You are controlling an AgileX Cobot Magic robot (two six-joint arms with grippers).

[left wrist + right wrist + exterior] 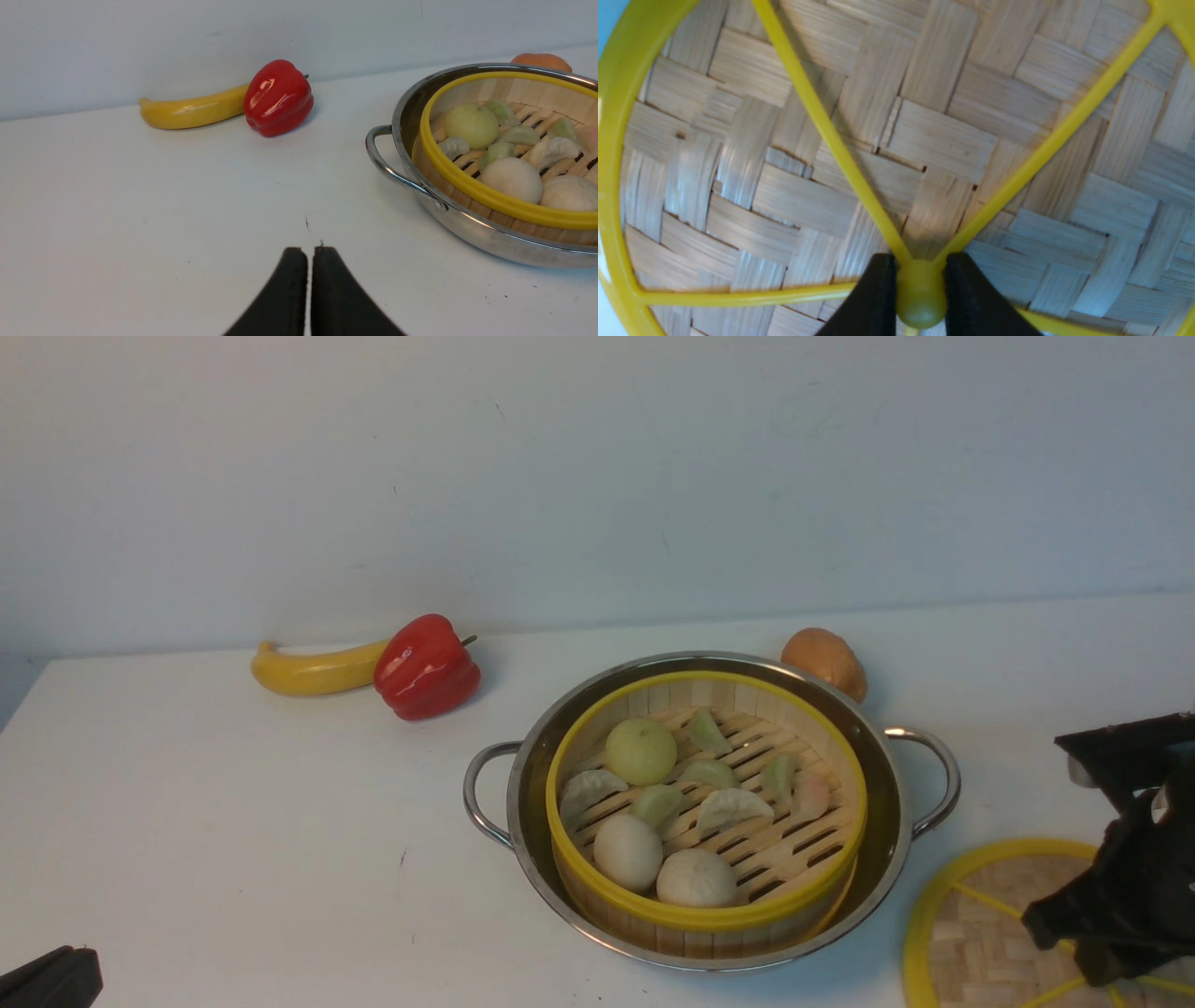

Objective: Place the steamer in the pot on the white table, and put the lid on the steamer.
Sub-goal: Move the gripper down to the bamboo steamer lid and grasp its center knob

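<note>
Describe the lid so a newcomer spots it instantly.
On the table, find the steel pot holding the steamer. The lid lies to the pot's right, its knob gripped by the right end effector. Unlike the deep steamer, it is a flat woven disc with yellow spokes.

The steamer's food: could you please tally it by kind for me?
Round buns: 3
Dumplings: 7
Total in the steamer: 10

I see a yellow banana [313,672] lying near the pale wall [597,476]; a glossy red pepper [426,667] overlaps its right end; a brown roll [825,661] sits well apart, farther right.
</note>
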